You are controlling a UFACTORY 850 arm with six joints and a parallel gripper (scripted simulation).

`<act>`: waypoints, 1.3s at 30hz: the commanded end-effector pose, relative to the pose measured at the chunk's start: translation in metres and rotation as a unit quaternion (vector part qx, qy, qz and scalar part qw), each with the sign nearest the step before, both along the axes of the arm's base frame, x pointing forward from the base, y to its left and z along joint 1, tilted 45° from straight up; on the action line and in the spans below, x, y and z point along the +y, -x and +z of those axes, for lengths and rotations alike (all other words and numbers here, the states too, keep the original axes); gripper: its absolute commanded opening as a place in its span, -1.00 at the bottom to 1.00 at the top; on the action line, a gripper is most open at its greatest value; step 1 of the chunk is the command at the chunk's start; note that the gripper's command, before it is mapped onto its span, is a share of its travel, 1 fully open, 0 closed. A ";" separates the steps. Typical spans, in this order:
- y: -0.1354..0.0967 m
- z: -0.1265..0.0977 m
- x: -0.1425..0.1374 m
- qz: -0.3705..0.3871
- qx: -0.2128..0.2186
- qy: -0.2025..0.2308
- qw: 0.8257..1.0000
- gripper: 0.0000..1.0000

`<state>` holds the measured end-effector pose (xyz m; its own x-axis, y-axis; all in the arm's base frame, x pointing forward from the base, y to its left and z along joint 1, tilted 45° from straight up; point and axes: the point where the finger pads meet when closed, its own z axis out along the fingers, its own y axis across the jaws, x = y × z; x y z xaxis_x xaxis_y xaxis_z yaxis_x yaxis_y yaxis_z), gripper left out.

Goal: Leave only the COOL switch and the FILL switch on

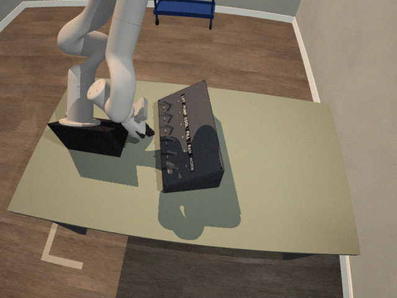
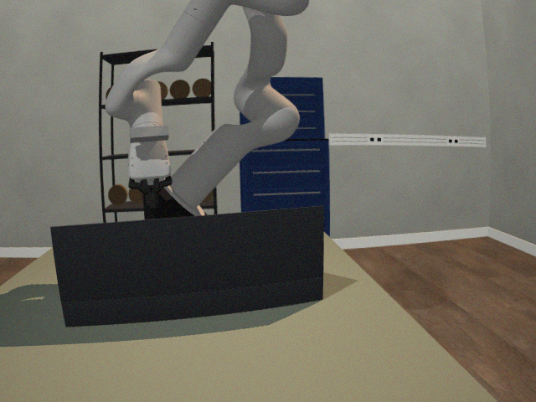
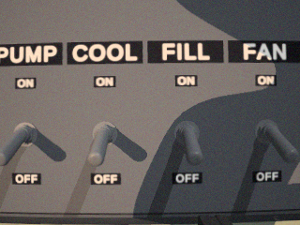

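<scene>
The claw (image 1: 147, 131), closed on nothing, faces the console (image 1: 192, 135) near the bench (image 1: 272, 192) middle. The COOL switch (image 3: 99, 142) and FILL switch (image 3: 189, 142) both point toward OFF.
</scene>
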<state>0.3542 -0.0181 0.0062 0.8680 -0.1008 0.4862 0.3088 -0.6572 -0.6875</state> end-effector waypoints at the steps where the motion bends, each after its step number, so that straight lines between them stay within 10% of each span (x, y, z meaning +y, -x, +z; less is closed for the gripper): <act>1: -0.007 -0.008 0.010 0.000 -0.001 0.000 1.000 -1.00; 39: -0.027 -0.035 0.049 0.000 -0.001 0.000 1.000 -1.00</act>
<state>0.3806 0.0315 -0.0287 0.8678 -0.1010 0.4865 0.3088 -0.6575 -0.6873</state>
